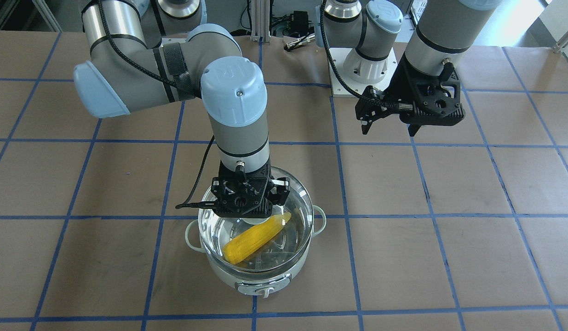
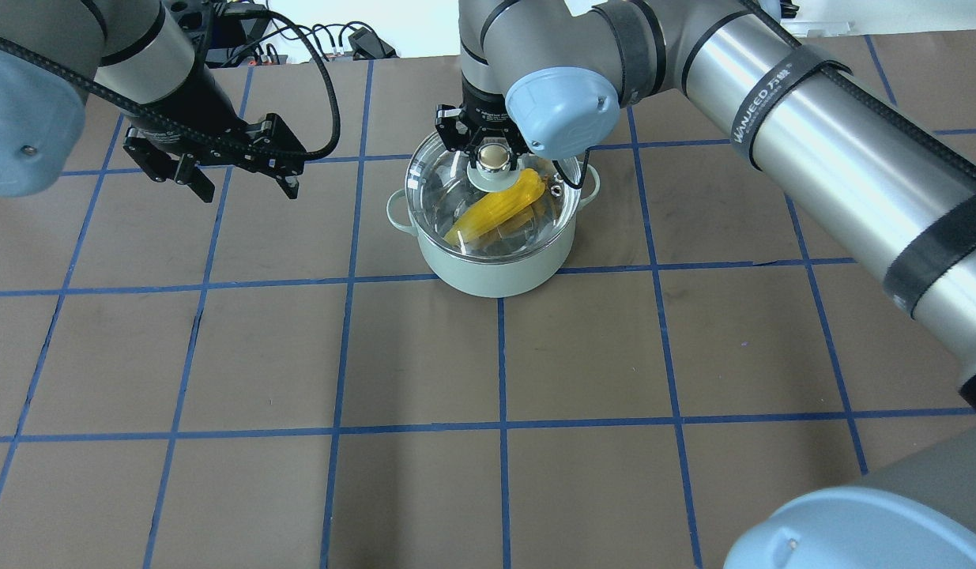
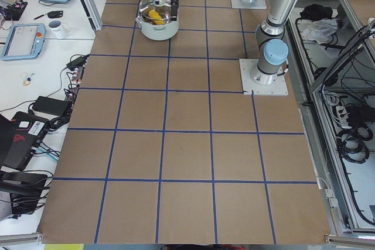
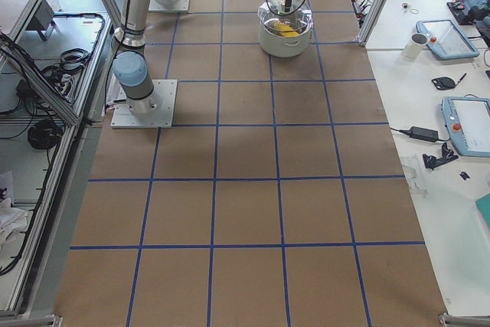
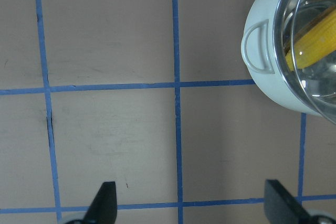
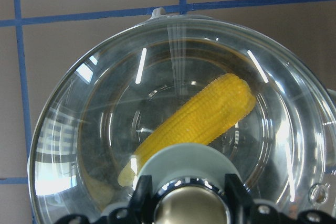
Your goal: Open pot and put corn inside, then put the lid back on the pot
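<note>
The corn [image 2: 497, 212] lies in the pot [image 2: 495, 269] under the lid [image 2: 444, 190], which is not yet seated. The right gripper [image 6: 190, 205] clasps the lid's knob [image 2: 494, 158]. The left gripper [image 2: 246, 190] hangs spread wide, well apart. This looks like the last step; next it should lower the lid fully onto the pot, let go and lift straight up.

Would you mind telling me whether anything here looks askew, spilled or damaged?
Nothing stands out. The lid is not yet seated on the pot, the corn lies inside, and the right gripper holds the knob. The left gripper hangs open, apart.
</note>
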`<state>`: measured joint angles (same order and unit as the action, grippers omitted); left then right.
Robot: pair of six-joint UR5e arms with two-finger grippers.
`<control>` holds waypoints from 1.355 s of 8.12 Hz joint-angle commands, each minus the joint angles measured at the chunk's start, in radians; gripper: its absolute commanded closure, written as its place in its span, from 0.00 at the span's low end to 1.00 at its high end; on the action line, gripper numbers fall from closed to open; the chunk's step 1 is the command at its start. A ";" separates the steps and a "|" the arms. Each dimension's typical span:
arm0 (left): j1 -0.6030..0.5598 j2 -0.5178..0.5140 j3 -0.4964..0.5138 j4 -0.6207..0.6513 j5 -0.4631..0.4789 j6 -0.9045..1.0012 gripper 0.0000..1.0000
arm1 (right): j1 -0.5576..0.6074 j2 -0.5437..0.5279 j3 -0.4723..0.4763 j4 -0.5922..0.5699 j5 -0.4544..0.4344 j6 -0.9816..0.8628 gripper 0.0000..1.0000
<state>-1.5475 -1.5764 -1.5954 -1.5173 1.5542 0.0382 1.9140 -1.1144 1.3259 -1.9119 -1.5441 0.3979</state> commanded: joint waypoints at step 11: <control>0.000 -0.008 -0.014 0.002 0.003 0.000 0.00 | 0.000 0.027 0.033 -0.049 -0.001 -0.020 0.66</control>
<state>-1.5478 -1.5851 -1.6097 -1.5148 1.5561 0.0375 1.9144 -1.0869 1.3496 -1.9593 -1.5447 0.3783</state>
